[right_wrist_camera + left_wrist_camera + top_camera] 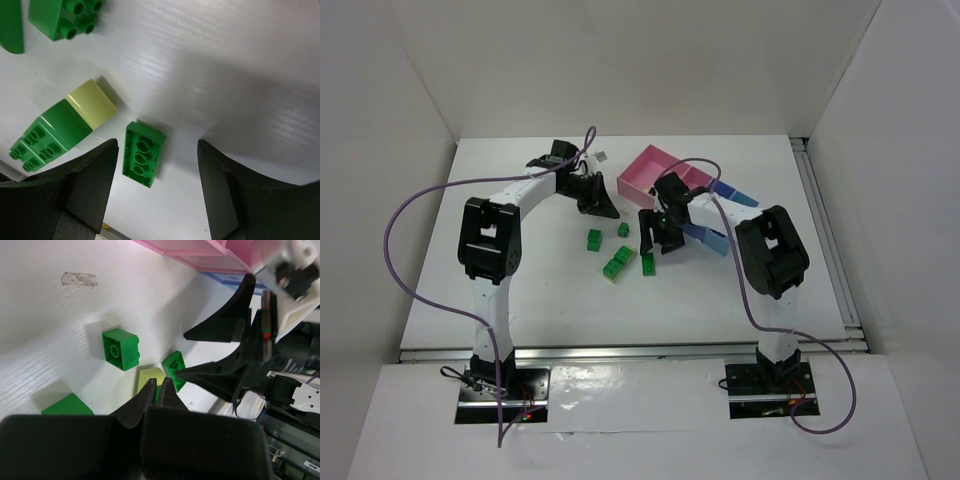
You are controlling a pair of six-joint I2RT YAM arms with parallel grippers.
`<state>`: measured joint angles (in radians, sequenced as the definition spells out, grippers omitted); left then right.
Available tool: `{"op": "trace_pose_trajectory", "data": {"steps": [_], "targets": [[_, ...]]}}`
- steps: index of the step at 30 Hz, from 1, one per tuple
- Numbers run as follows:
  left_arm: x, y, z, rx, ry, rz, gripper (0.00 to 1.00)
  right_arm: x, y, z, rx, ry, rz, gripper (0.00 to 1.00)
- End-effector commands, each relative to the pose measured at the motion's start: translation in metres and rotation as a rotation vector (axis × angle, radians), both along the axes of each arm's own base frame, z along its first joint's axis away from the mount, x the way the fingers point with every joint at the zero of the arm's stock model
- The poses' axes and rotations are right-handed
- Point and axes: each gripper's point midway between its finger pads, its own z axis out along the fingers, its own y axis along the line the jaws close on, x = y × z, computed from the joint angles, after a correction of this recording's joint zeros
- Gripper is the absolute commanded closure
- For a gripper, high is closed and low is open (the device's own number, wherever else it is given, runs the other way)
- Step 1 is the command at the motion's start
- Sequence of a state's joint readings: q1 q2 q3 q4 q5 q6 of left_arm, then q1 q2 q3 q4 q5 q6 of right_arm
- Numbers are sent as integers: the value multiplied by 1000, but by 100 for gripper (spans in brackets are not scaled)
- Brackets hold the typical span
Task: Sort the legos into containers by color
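The right gripper [157,150] was seen spread apart, a green lego [143,161] left lying between its fingers (underside up), near the containers [645,170]. The left gripper [159,386] was clamped shut, empty.

Even, diffuse white light fills the overhead view. The table [520,290] is nearly washed out, with a bright glare strip toward six o'clock. In the left wrist view a green brick [120,348] throws a soft grey shadow toward ten o'clock, and the left gripper [159,390] at six o'clock is blurred. The right wrist view is sharp, with a broad soft shadow at three o'clock.
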<state>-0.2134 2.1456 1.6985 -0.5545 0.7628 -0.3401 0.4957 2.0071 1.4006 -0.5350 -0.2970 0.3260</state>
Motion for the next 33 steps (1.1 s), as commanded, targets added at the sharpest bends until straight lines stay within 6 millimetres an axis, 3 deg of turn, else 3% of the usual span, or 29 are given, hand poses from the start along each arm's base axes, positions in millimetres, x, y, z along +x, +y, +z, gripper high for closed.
{"op": "trace_pose_trajectory", "data": {"steps": [1,10,15,19,20,21,23,25,26,27,28,30,31,33], "targets": [[5,-5,19,-14,-50,-15,100,-15,1,3,-83,-4,7,28],[3,-4,16,-14,-34,-9,100,-40,6,-11,-229,-30,40,28],[2,-4,15,-12,-25,-9,100,-35,-5,-14,-386,-86,-6,40],[5,-1,16,14,-40,7,100,-28,-2,11,-348,-149,-15,59],[7,1,14,30,-27,35,100,-22,3,21,-302,-170,-12,62],[6,-1,17,45,-43,35,100,-16,5,43,-249,-212,-29,66],[11,2,15,129,-68,78,100,-4,3,66,-192,-275,-46,66],[17,-4,27,183,-119,92,100,4,-11,86,-179,-317,-92,67],[23,2,20,250,-126,123,100,11,-17,94,-166,-325,-125,67],[18,-1,17,291,-107,118,96,22,-35,98,-175,-333,-177,68],[23,-2,22,313,-127,128,89,27,-43,103,-172,-341,-202,68],[25,0,12,406,-142,141,72,47,-62,107,-148,-358,-276,68],[22,0,9,432,-138,142,54,52,-66,111,-139,-361,-290,68],[26,3,9,479,-165,163,36,70,-76,116,-130,-374,-337,68]]}}
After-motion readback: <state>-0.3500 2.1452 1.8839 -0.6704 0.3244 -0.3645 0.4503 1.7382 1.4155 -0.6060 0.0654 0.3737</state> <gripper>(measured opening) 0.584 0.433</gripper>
